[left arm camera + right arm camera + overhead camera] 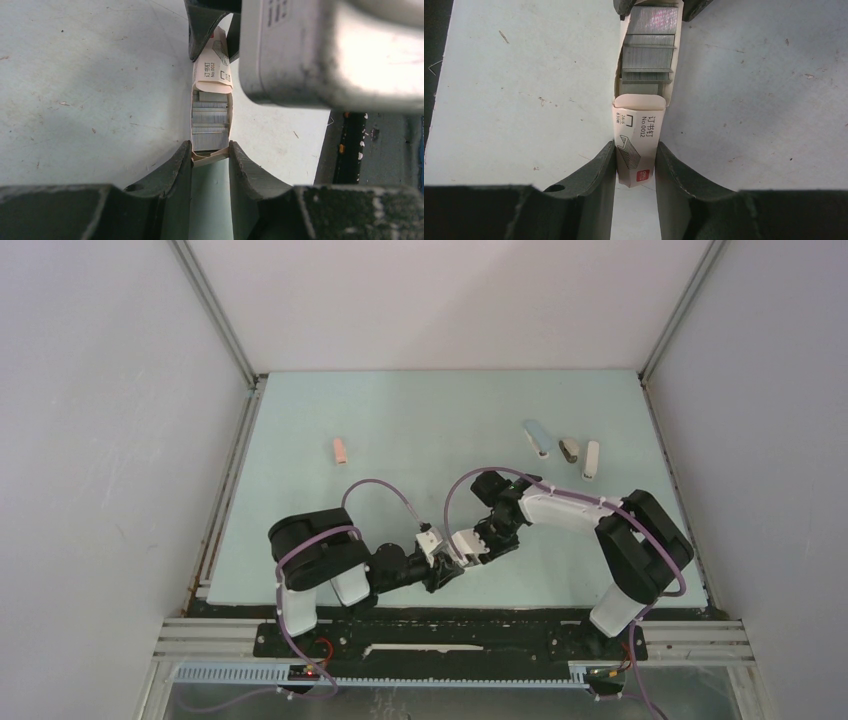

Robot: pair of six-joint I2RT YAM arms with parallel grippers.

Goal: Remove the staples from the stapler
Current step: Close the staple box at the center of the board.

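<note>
Left claw (pixel 210 151) pinches the open end of a small staple box (pixel 212 75). Right claw (pixel 636 161) clamps its printed sleeve (pixel 636 135) — both held above the counter (pixel 430 410). The staples (pixel 647 50) lie in the box's exposed part — seemingly several strips.

Left gripper (pixel 447 565) and right gripper (pixel 478 545) meet tip to tip, low over the table (pixel 420 410), front centre. What sits between them is a small staple box. Pink stapler (pixel 340 450) far left, alone. Blue stapler (pixel 537 437), grey-brown item (pixel 569 449) and white stapler (pixel 591 460) side by side far right, not touching.
</note>
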